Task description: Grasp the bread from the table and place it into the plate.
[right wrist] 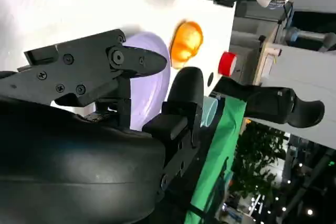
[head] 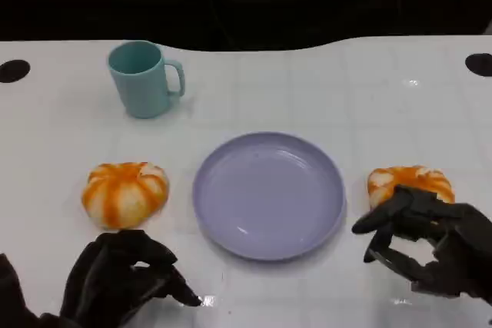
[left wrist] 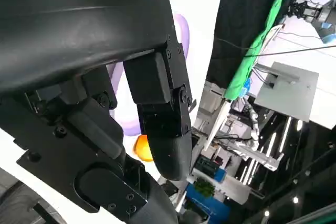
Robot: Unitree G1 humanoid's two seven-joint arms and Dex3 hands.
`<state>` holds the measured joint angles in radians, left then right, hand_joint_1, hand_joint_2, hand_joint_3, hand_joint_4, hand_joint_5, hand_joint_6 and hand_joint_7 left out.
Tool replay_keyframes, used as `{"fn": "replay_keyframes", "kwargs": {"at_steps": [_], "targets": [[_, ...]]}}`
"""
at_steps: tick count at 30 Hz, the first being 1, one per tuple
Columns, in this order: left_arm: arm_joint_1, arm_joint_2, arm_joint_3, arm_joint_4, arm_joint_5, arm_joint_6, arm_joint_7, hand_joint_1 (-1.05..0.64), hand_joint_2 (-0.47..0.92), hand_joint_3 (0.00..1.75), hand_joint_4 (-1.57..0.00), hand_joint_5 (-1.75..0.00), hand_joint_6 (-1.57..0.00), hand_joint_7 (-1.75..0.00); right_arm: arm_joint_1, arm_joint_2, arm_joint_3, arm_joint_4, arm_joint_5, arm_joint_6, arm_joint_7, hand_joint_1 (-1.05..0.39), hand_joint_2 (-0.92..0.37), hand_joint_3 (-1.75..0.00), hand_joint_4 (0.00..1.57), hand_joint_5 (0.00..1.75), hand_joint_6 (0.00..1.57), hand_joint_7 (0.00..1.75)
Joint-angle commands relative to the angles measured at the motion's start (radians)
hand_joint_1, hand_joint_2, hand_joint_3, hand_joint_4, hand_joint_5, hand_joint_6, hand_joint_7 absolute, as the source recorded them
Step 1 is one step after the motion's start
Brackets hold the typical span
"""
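Orange and white, two rounds of bread lie on the white table (head: 307, 82), one on each side of the lavender plate (head: 268, 193), which serves here as the landmark. The bread to the right of the plate (head: 409, 183) sits just beside the plate's rim without touching it, and the right hand (head: 427, 243) is at its near side, black fingers (head: 382, 219) spread apart and arched over the table, their tips just at the loaf's near edge; whether they touch it cannot be told, and the hand holds nothing. The bread to the left of the plate (head: 124, 193) lies a little farther from the rim, striped in orange over a pale crust. Near it, on the side towards the robot, the left hand (head: 123, 274) hovers above the table with its fingers curled in on themselves, nothing between them, and apart from that loaf. The plate itself is bare, its shallow well catching a soft glare. Beyond the plate and to its left stands a teal mug (head: 144, 78), upright, its handle turned towards the plate's side. In the right wrist view the plate (right wrist: 152, 77) shows as a lavender curve behind the hand's fingers, with one orange loaf (right wrist: 186, 43) past it.
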<state>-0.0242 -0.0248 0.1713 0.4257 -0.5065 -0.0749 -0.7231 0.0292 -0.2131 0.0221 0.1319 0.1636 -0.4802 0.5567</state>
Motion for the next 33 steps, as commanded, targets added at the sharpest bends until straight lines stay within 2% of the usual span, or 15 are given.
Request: {"fn": "replay_keyframes", "kwargs": {"at_steps": [1, 7, 9, 12, 16, 18, 21, 24, 28, 33], "targets": [[-0.003, 0.015, 0.005, 0.005, 0.006, -0.005, -0.007, -0.98, 0.57, 0.00, -1.57, -0.48, -1.57, -0.20, -0.028, -0.039, -0.023, 0.014, -0.074, -0.056, -0.044, -0.31, -0.92, -0.27, 0.36, 1.10, 0.38, 0.75], [-0.004, 0.014, 0.004, 0.008, 0.007, -0.005, -0.009, -0.96, 0.57, 0.00, -1.57, -0.48, -1.57, -0.21, -0.066, -0.098, -0.035, 0.015, -0.221, -0.117, -0.129, -0.36, -0.92, -0.22, 0.26, 0.97, 0.32, 0.63], [-0.004, 0.014, 0.003, 0.009, 0.007, -0.005, -0.010, -0.96, 0.57, 0.00, -1.57, -0.48, -1.57, -0.20, -0.083, -0.121, -0.042, 0.025, -0.285, -0.145, -0.172, -0.38, -0.92, -0.18, 0.24, 0.93, 0.33, 0.53], [-0.003, 0.012, 0.002, 0.007, 0.008, -0.004, -0.004, -0.95, 0.57, 0.00, -1.57, -0.47, -1.57, -0.20, -0.108, -0.155, -0.053, 0.043, -0.382, -0.173, -0.246, -0.43, -0.92, -0.10, 0.23, 0.83, 0.42, 0.27], [-0.003, 0.011, 0.002, 0.006, 0.008, 0.000, 0.001, -0.95, 0.57, 0.00, -1.57, -0.47, -1.57, -0.20, -0.140, -0.210, -0.052, 0.076, -0.493, -0.213, -0.323, -0.38, -0.91, -0.03, 0.16, 0.74, 0.41, 0.12], [-0.002, 0.011, 0.003, 0.004, 0.006, 0.003, 0.002, -0.95, 0.57, 0.00, -1.57, -0.47, -1.57, -0.20, -0.162, -0.236, -0.048, 0.094, -0.557, -0.220, -0.366, -0.37, -0.89, -0.01, 0.15, 0.62, 0.41, 0.06], [-0.004, 0.009, 0.003, 0.005, 0.006, 0.003, 0.004, -0.96, 0.57, 0.00, -1.57, -0.48, -1.57, -0.21, -0.189, -0.266, -0.034, 0.109, -0.643, -0.204, -0.418, -0.38, -0.87, 0.00, 0.17, 0.49, 0.41, 0.02], [-0.004, 0.008, 0.001, 0.005, 0.016, -0.006, 0.012, -0.99, 0.57, 0.00, -1.57, -0.50, -1.57, -0.22, -0.212, -0.300, -0.011, 0.107, -0.752, -0.162, -0.464, -0.42, -0.86, 0.00, 0.13, 0.42, 0.37, 0.00], [-0.005, 0.005, 0.004, 0.004, 0.012, -0.002, 0.009, -0.99, 0.56, 0.00, -1.57, -0.50, -1.57, -0.22, -0.236, -0.319, 0.031, 0.103, -0.853, -0.090, -0.503, -0.40, -0.81, 0.00, 0.10, 0.38, 0.34, 0.00], [-0.005, 0.003, 0.005, 0.001, 0.009, 0.005, 0.011, -0.99, 0.56, 0.00, -1.57, -0.49, -1.57, -0.22, -0.267, -0.340, 0.095, 0.124, -0.932, -0.048, -0.536, -0.40, -0.78, 0.00, 0.07, 0.37, 0.32, 0.00]]}}
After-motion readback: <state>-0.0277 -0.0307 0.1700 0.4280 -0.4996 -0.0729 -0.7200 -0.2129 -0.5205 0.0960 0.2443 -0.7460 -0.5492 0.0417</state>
